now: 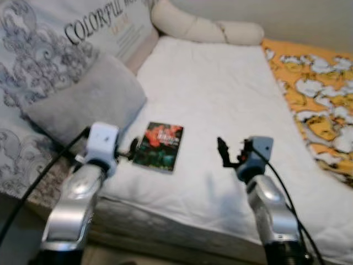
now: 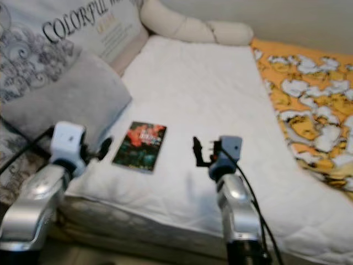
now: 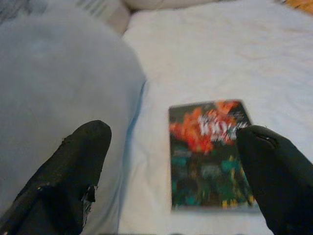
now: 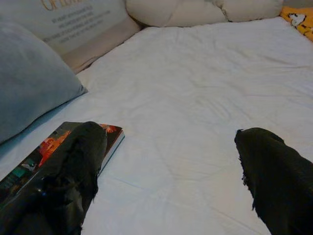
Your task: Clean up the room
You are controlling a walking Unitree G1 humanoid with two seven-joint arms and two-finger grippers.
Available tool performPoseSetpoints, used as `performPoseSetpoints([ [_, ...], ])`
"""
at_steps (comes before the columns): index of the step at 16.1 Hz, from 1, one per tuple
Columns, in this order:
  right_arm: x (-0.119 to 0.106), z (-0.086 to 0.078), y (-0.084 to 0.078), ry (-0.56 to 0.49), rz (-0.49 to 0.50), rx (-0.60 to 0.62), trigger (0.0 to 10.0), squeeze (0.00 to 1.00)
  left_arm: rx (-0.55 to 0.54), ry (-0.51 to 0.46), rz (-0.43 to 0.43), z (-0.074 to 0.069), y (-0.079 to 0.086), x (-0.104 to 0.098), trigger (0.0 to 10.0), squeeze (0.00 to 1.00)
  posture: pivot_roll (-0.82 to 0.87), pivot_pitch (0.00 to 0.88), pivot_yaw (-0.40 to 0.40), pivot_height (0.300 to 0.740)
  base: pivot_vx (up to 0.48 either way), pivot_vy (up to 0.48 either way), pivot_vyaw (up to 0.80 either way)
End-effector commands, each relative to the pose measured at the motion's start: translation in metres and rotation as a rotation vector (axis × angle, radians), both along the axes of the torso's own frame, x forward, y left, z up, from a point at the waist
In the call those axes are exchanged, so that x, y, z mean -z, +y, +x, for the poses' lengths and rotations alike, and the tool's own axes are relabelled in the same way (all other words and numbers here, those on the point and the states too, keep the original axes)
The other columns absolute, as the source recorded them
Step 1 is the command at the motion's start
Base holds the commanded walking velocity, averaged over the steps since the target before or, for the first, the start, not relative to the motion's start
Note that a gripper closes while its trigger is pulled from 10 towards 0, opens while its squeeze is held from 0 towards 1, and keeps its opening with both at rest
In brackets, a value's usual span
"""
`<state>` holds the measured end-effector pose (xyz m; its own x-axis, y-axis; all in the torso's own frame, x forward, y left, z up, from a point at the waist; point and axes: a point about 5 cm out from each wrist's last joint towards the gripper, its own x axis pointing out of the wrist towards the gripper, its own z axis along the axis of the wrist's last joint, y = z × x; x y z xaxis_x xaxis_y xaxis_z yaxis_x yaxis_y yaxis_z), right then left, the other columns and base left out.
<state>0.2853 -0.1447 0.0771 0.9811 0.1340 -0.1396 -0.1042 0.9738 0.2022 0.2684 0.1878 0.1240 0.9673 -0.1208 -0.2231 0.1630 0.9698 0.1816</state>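
Fingers (image 3: 80, 161) of the left gripper (image 3: 171, 171) spread wide, empty, book (image 1: 159, 146) between them, frame centre, on the white bed (image 1: 220, 99); right gripper (image 4: 171, 171) open too, empty.

Count of things on and around the bed

One book (image 1: 159, 146) with a red and green cover; one grey pillow (image 1: 88, 102); one cream bolster (image 1: 204, 26); one white quilted mattress pad (image 1: 220, 94); one orange patterned blanket (image 1: 317, 94); one printed grey cushion (image 1: 49, 44); two grippers, left (image 3: 171, 166) and right (image 4: 171, 171).
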Motion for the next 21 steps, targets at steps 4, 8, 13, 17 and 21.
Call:
performPoseSetpoints([
  [4,-0.0064,0.0004,-0.0066,-0.013,-0.043,0.034,10.0,1.00,-0.013,-0.005,-0.002,0.0026,-0.0037,0.0012,10.0,0.00,-0.01,0.000,-0.037,0.740,0.000,-0.480,-0.20],
  [8,-0.0079,0.0009,-0.0090,-0.021,-0.061,0.039,10.0,1.00,-0.017,-0.006,-0.006,0.0032,-0.0047,0.0016,10.0,0.00,-0.01,0.000,-0.038,0.740,0.000,-0.480,0.00],
  [13,-0.0079,0.0011,-0.0104,-0.019,-0.075,0.045,10.0,1.00,-0.019,-0.009,-0.005,0.0044,-0.0057,0.0018,10.0,0.00,-0.01,0.000,-0.038,0.740,0.000,-0.480,0.00],
  [17,-0.0076,0.0012,-0.0109,-0.015,-0.082,0.048,10.0,1.00,-0.018,-0.010,-0.003,0.0048,-0.0060,0.0017,10.0,0.00,-0.01,0.000,-0.038,0.740,0.000,-0.480,0.00],
  [21,-0.0063,0.0013,-0.0117,-0.011,-0.086,0.052,10.0,1.00,-0.016,-0.008,0.001,0.0049,-0.0065,0.0021,10.0,0.00,-0.01,0.000,-0.037,0.740,0.000,-0.480,0.00],
])
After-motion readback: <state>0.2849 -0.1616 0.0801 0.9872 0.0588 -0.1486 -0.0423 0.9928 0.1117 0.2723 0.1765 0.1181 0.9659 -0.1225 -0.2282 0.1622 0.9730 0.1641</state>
